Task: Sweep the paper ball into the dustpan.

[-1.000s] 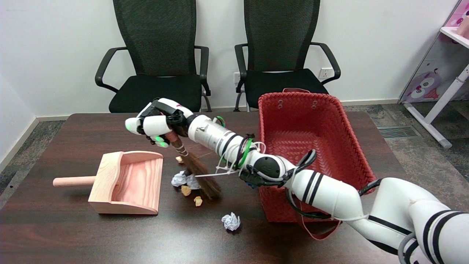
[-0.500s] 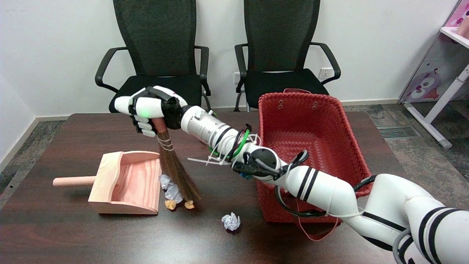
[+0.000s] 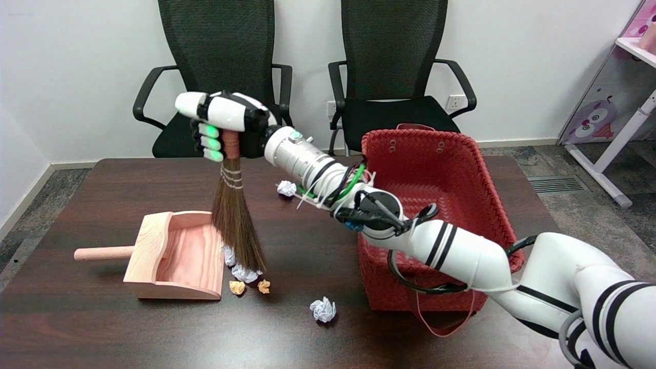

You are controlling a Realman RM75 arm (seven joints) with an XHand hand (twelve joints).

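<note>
My right hand (image 3: 225,125) grips the reddish handle of a small brown broom (image 3: 234,220) and holds it nearly upright above the table. The bristle tips hang just over white paper balls (image 3: 241,269) lying at the open mouth of the wooden dustpan (image 3: 177,256). Two small tan paper scraps (image 3: 249,287) lie just in front of those balls. Another white paper ball (image 3: 323,309) sits alone nearer the front, and one more (image 3: 286,188) lies farther back beside my forearm. The dustpan's tray looks bare inside.
A red woven basket (image 3: 435,205) stands at the right, with my right arm crossing in front of its left wall. The dustpan's round handle (image 3: 102,252) points left. Two black office chairs (image 3: 225,77) stand behind the dark table (image 3: 102,318).
My right hand has risen and tipped the broom upright, lifting the bristles. The balls and scraps were swept left to the dustpan's mouth. A ball near my forearm has come into view.
</note>
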